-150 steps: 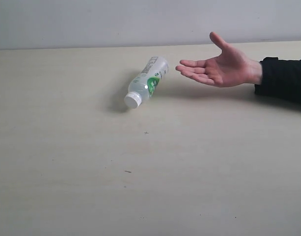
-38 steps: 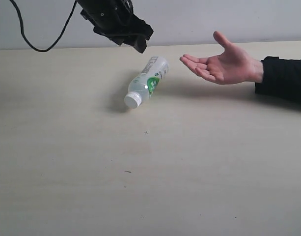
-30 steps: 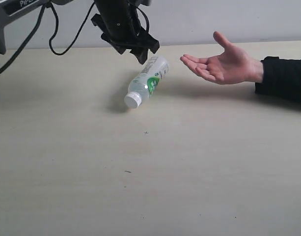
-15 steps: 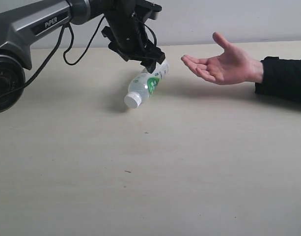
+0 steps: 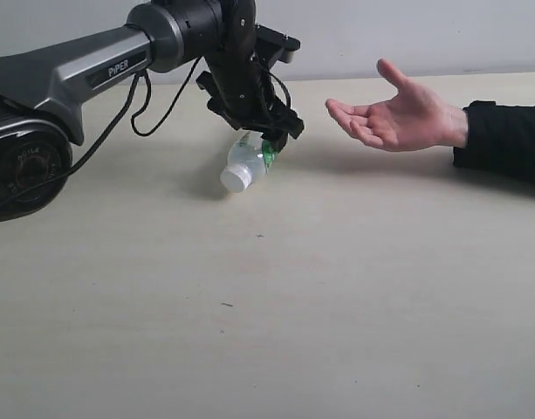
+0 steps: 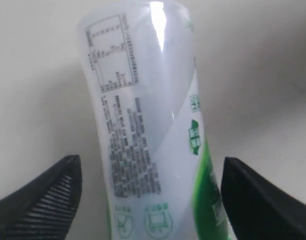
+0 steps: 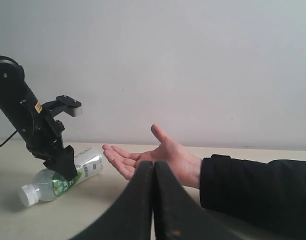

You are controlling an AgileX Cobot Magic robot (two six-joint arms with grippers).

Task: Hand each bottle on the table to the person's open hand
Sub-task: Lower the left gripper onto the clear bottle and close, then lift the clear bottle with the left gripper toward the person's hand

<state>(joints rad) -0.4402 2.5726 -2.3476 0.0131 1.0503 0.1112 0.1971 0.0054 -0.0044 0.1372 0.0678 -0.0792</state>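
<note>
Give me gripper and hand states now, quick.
Left gripper: open, fingers either side of the lying bottle, not clamped.
Right gripper: shut, holding nothing.
Person's hand: open, palm up, empty.

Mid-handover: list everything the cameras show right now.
bottle: one, clear with white cap and white-green label, lying on its side on the table
table: one, pale beige, under everything
wall: one, grey-white, behind the table
person's open hand: one, bare, palm up, right of the bottle in the exterior view
sleeve: one, black, on that wrist
cable: one, black, looping off the left arm
left arm: one, grey-black, reaching over the bottle
left gripper: one, black, open, straddling the bottle
right gripper: one, black, shut, holding nothing
</note>
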